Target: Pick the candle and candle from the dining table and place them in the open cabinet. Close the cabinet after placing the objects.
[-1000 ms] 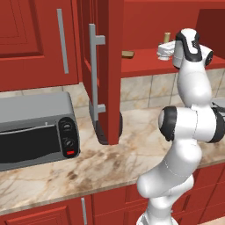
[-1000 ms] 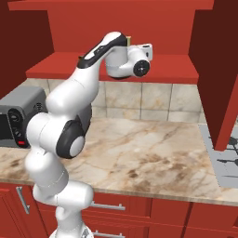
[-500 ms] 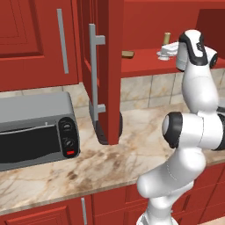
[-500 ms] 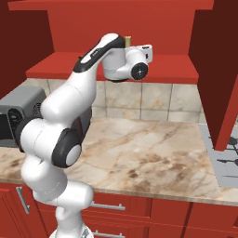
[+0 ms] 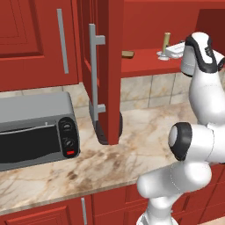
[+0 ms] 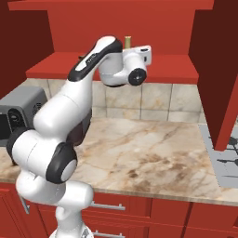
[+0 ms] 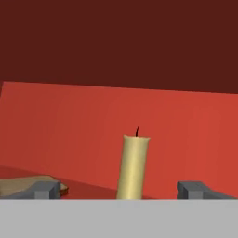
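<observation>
The stick candle (image 7: 133, 166) had its bottom cut off in the hand view, so the dish under it couldn't be made out there, and in the right base view the arm covered all but its top. The flat brown slab was too tiny in the left base view to tell any detail. Both fingers (image 7: 45, 189) only poked up as dark tips.

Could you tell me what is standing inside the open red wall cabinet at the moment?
On the cabinet shelf stand the stick candle and a flat brown slab. The robot's hand covers part of the candle's dish.
</observation>
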